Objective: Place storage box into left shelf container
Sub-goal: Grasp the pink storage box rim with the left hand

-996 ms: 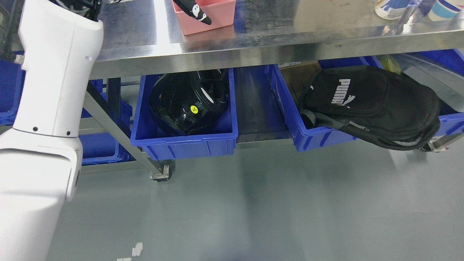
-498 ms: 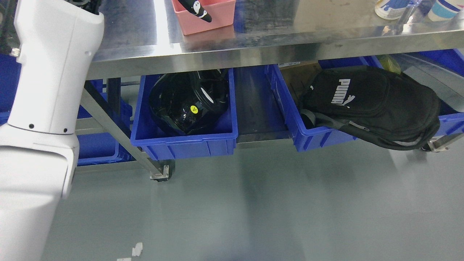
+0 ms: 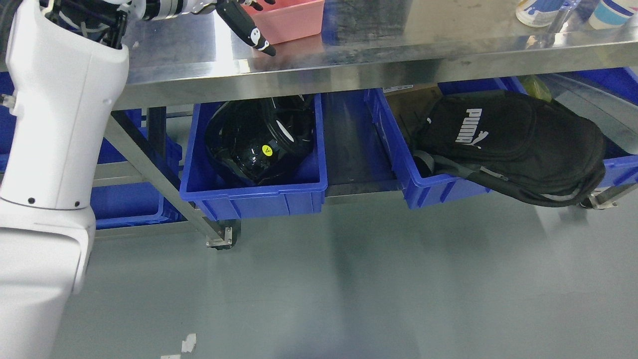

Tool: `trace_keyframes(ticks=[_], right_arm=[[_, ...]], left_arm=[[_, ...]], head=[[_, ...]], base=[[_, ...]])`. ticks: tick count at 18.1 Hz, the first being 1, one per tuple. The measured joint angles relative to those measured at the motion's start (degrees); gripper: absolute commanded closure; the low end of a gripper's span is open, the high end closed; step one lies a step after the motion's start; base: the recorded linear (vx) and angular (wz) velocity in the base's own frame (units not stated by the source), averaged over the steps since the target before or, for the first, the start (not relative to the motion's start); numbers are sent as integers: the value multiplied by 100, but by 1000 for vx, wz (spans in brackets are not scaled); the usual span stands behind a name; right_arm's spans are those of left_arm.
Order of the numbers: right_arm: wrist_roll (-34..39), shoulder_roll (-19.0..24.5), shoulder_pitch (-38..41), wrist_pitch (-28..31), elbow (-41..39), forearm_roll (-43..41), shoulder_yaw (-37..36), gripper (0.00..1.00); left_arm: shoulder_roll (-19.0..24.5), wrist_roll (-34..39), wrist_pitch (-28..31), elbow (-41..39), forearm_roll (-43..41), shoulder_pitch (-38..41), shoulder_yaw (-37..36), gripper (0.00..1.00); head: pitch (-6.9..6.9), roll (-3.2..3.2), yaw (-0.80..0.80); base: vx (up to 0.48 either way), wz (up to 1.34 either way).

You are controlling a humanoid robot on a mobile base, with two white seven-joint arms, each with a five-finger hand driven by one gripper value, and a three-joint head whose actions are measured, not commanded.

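Note:
The pink storage box point(image 3: 291, 20) stands on the steel tabletop point(image 3: 374, 47) at the top edge of the head view, its upper part cut off. My left hand point(image 3: 249, 27) is at the box's left wall, black and partly cropped by the picture's top; whether it grips the box does not show. My white left arm point(image 3: 55, 139) fills the left side. Under the table, a blue container point(image 3: 254, 197) holds a black helmet point(image 3: 259, 142). More blue containers point(image 3: 134, 204) sit on the lower shelf at the far left, partly behind my arm.
A blue bin point(image 3: 423, 192) at the right carries a black backpack point(image 3: 513, 142) that hangs over its rim. Cups point(image 3: 538, 10) stand at the table's top right. A slanted table leg with a caster point(image 3: 219, 239) stands before the left bins. Grey floor lies in front.
My left hand has moved down and left, from over the pink box to its left wall. The arm has shifted left. The box has barely moved.

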Motion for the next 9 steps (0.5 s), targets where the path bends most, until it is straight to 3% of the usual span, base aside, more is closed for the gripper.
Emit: trace_keyframes(ticks=[3,9], right_arm=[[0,0,0,0,0,0,0,0],[0,0,0,0,0,0,0,0]], left_arm=[[26,137,4,-33,-15,68,-16,7],[-81,193,-49,269,-27,-201,-47,29]], head=[[0,0,0],[-1,0,0]], base=[[0,0],[0,0]])
